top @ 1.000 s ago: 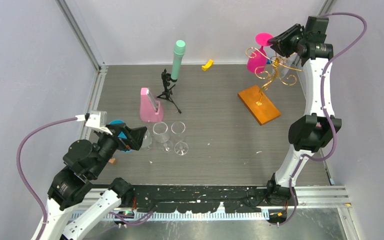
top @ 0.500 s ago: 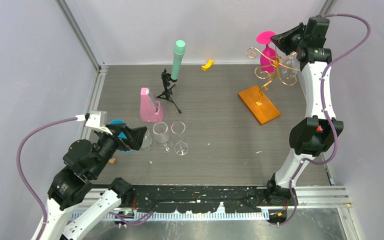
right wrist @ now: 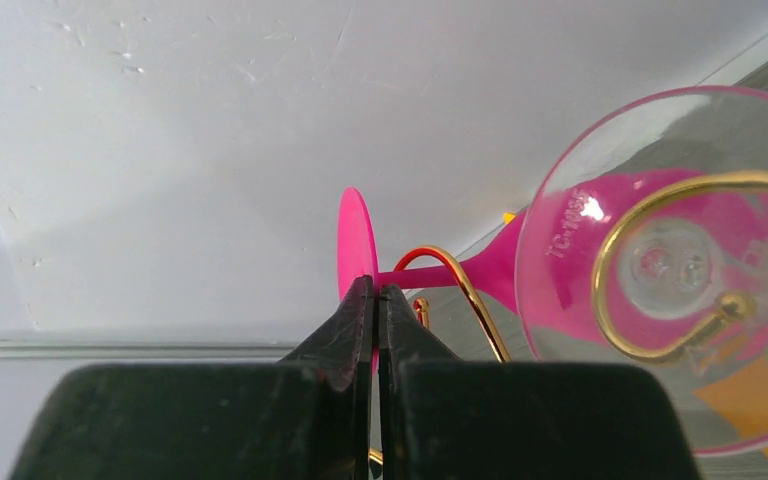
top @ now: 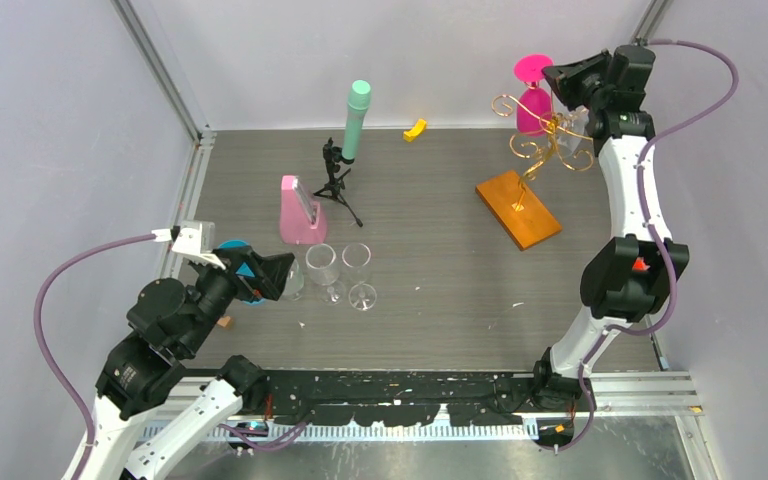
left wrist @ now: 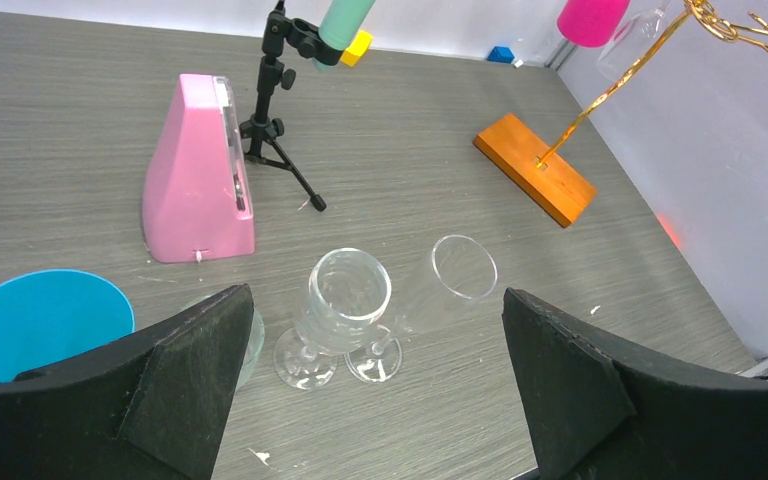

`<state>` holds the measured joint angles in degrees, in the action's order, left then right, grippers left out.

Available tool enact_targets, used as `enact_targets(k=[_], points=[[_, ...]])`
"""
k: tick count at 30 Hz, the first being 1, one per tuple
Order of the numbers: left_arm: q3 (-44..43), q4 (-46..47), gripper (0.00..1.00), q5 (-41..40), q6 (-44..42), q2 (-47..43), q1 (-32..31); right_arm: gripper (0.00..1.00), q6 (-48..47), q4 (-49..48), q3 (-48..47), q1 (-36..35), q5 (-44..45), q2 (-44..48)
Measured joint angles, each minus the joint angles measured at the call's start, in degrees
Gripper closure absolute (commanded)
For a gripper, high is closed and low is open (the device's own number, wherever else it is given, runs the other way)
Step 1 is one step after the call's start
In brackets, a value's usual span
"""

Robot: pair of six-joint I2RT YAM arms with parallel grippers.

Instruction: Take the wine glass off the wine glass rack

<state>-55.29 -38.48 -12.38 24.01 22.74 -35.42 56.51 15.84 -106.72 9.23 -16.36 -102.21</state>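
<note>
The right gripper (right wrist: 373, 292) is pinched almost shut on the thin edge of the pink wine glass's foot (right wrist: 354, 240). The two black fingers meet on the disc with only its thickness between them. Only the right wrist camera shows this grip. From above, the gripper (top: 558, 78) merely appears beside the foot at the top of the wine glass rack (top: 519, 207).

The wrist view also looks at the pink wine glass (right wrist: 560, 270) through a clear one. The stem runs from the foot past a gold curl of the rack, and another gold scroll crosses in front of the bowl. Whether the wire touches the stem cannot be told.

The top view gives what the wrist view lacks. The glass (top: 531, 108) hangs foot-up among the scroll arms, above and behind the rack's orange-brown base.

The left gripper (left wrist: 374, 292) is spread wide and holds nothing, well away from the rack at the near left. Its camera shows two clear wine glasses (left wrist: 345, 300) standing just ahead of the fingers, between them and the rack.

A blue bowl (left wrist: 40, 315) sits farther from the rack, at the left finger. A pink wedge-shaped block (left wrist: 195, 170) and a black mini tripod (left wrist: 275, 130) carrying a mint-green cylinder (left wrist: 345, 20) stand left of the rack. A yellow block (top: 415, 129) lies by the back wall, left of the rack.
</note>
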Motion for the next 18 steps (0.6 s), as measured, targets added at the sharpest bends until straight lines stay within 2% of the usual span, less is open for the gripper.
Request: enact_targets(k=[10,18], points=[[0.0,0.0,0.02,-0.1,0.0,0.0,0.0,1.0,4.6,-5.0,7.1,0.0,5.4,4.4],[0.0,-0.3,0.02,-0.5,0.0,-0.4,0.0,1.0,7.7,-5.3,10.8,0.0,8.4,9.3]])
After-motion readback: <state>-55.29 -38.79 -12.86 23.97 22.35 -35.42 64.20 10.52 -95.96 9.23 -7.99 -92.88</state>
